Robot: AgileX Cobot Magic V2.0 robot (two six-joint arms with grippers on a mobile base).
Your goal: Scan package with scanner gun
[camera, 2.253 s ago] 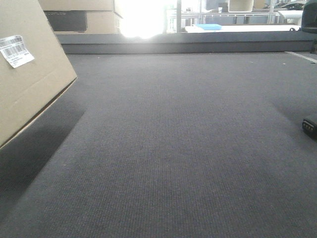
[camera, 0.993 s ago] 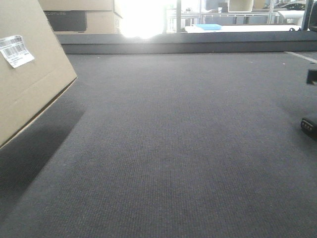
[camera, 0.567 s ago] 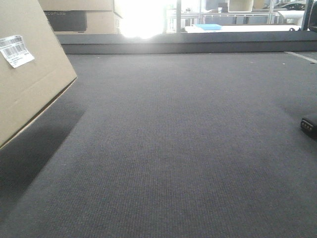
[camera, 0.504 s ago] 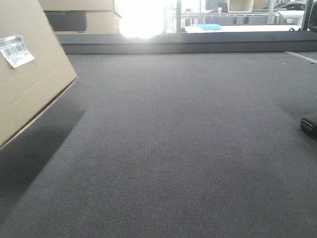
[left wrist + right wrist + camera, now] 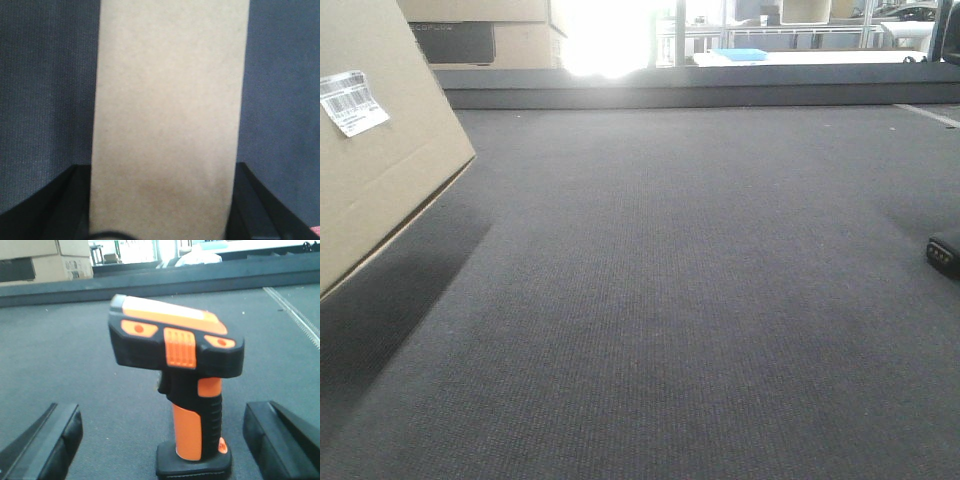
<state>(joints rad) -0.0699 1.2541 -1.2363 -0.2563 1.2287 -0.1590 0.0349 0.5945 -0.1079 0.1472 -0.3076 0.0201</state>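
The package (image 5: 380, 150), a tan cardboard box with a white barcode label (image 5: 352, 102), hangs tilted at the far left of the front view, with its shadow on the carpet below. In the left wrist view the package (image 5: 167, 100) fills the gap between the fingers of my left gripper (image 5: 161, 172), which is shut on it. The scanner gun (image 5: 187, 375) stands upright on its black foot on the carpet. My right gripper (image 5: 162, 427) is open, one finger on each side of the orange handle, not touching it.
Dark grey carpet (image 5: 680, 300) covers the floor. A low dark ledge (image 5: 700, 92) runs along the back. Pale cartons with a dark panel (image 5: 480, 35) are stacked at the back left. A black piece (image 5: 945, 255) lies at the right edge, cut off by the frame.
A dark part of the right arm that showed at the right edge one second ago has left the front view. The package and label have not moved.
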